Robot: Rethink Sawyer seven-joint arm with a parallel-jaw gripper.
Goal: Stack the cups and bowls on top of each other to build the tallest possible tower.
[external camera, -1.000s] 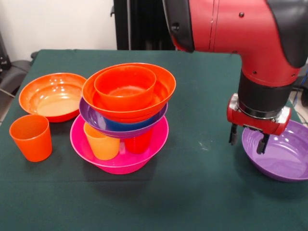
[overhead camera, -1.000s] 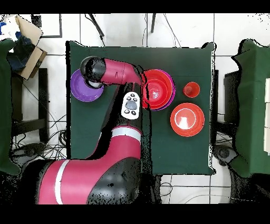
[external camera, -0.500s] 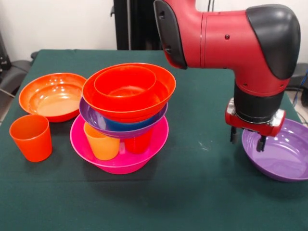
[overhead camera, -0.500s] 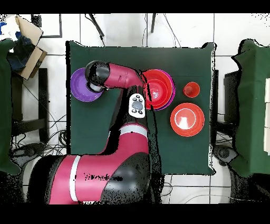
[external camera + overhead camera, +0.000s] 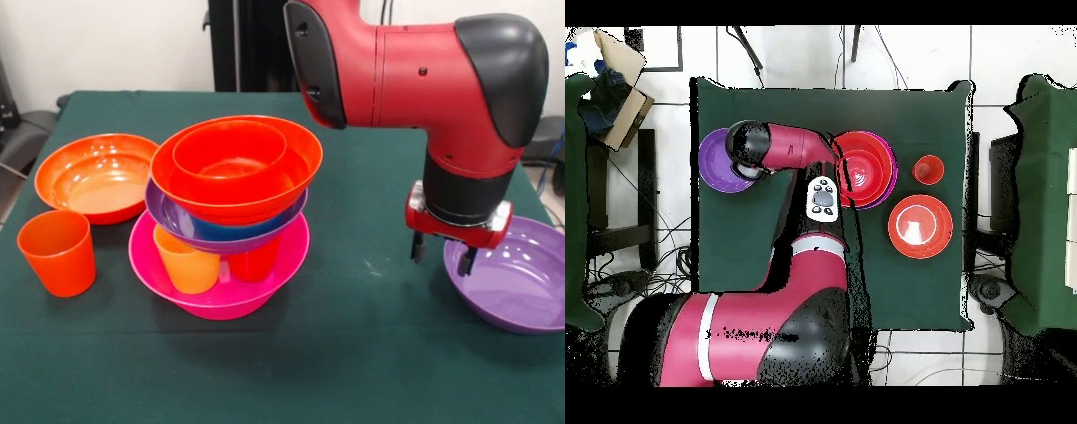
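Near the right edge of the table in the front view, your gripper hangs over the rim of the loose purple bowl. Its two fingers are parted with nothing between them, one outside the bowl's wall and one over the inside, so the jaws are released and straddle the rim. Whether a fingertip touches the plastic cannot be told.

The tower stands left of centre: the pink bowl is its base and holds a yellow-orange cup and a red cup. Above these sit a purple bowl, a blue one, a wide orange bowl and a small orange bowl. A second wide orange bowl lies near the far left corner, and an orange cup stands near the left edge.

Recommended practice for the step in hand, which I judge to be the pick of the loose purple bowl:
- Lower until the rim sits deep between the fingers before you close; glossy plastic may slip.
- Lift straight up, expecting the bowl to tilt from a one-sided hold.
- Carry it high over the tower. The upper bowls appear to rest on the two cups, so a knock could topple them.
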